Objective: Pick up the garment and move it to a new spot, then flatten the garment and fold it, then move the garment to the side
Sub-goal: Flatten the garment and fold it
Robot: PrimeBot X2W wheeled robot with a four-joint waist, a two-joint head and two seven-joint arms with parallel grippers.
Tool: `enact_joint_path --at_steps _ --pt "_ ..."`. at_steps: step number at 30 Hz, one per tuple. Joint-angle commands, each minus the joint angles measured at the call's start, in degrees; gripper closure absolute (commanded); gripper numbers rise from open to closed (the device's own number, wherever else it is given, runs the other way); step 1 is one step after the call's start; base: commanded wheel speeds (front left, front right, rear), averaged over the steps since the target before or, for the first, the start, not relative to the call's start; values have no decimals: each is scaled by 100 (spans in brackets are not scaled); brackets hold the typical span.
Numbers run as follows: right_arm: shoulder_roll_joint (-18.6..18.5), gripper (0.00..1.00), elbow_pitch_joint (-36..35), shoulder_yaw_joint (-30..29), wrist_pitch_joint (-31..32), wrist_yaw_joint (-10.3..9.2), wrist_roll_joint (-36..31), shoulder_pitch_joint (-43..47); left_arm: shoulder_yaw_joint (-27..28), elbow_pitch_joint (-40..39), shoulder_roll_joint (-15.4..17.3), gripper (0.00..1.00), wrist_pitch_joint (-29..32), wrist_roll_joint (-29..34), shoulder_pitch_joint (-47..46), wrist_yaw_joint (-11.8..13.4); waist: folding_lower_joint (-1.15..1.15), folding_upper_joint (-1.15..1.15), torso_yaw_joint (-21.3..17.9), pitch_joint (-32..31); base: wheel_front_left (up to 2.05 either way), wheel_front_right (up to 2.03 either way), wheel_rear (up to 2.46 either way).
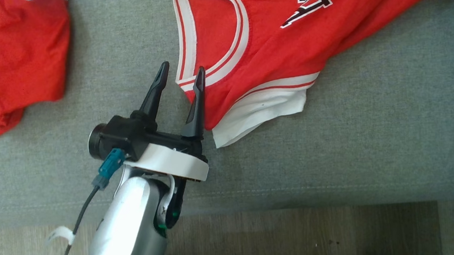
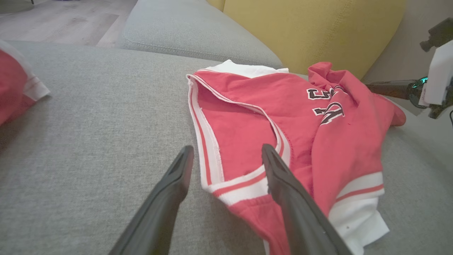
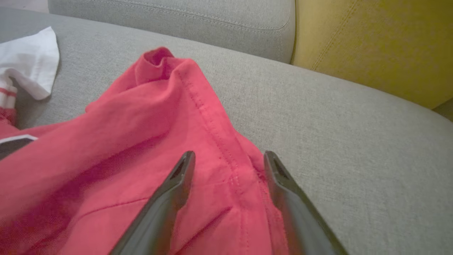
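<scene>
On the grey sofa cushion (image 1: pixel 374 140) the red garment (image 1: pixel 285 42) lay crumpled; the left pincer (image 1: pixel 182 68) stood released at its white-trimmed edge, the right pincer (image 3: pixel 229 156) released over its red hem, both empty

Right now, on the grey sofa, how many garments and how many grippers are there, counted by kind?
Red garments: 2, the jersey with white trim and a second red garment to its left.
Grippers: 2, the left gripper and the right gripper, both open.
Total: 4.
</scene>
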Motion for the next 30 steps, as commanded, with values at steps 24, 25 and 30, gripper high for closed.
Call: enact_joint_path --at_steps 24,25,30 --pt "-107 0 719 765 -221 35 379 -661 118 -183 50 0 -35 -57 -147 24 0 0 104 105 0 0 0" --pt "-97 0 764 773 -234 35 377 -674 118 -178 50 0 -35 -57 -146 28 0 0 104 100 0 0 0" --pt "-16 0 979 808 -256 35 401 -703 123 -164 50 0 -35 -53 -141 38 0 0 87 59 0 0 0"
